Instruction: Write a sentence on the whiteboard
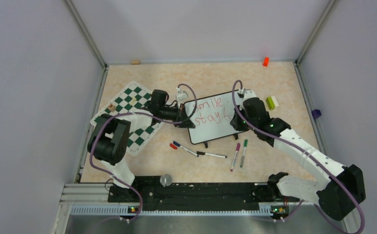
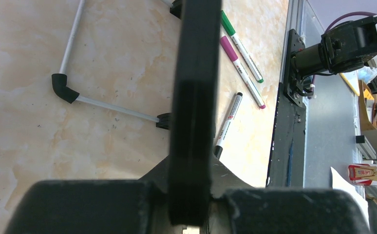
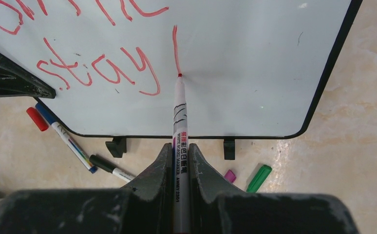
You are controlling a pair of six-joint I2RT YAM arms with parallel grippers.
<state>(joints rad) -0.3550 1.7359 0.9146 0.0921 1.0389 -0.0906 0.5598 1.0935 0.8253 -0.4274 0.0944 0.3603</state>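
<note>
The whiteboard (image 1: 216,128) stands near the middle of the table, tilted in the top view. The sentence (image 1: 211,110) is in red marker: "smile" above "stay", followed by one upright stroke (image 3: 175,48). My left gripper (image 1: 190,121) is shut on the board's left edge. In the left wrist view the black frame (image 2: 196,97) runs edge-on between the jaws. My right gripper (image 3: 180,163) is shut on a red whiteboard marker (image 3: 180,122). The marker's tip touches the board (image 3: 254,73) at the bottom of that stroke.
A green-and-white chess mat (image 1: 133,114) lies left of the board. Loose markers lie in front of it: blue (image 1: 182,147), black (image 1: 212,155), purple (image 1: 235,156) and green (image 1: 244,152). Small blocks sit at the right (image 1: 273,102) and at the back wall (image 1: 265,61).
</note>
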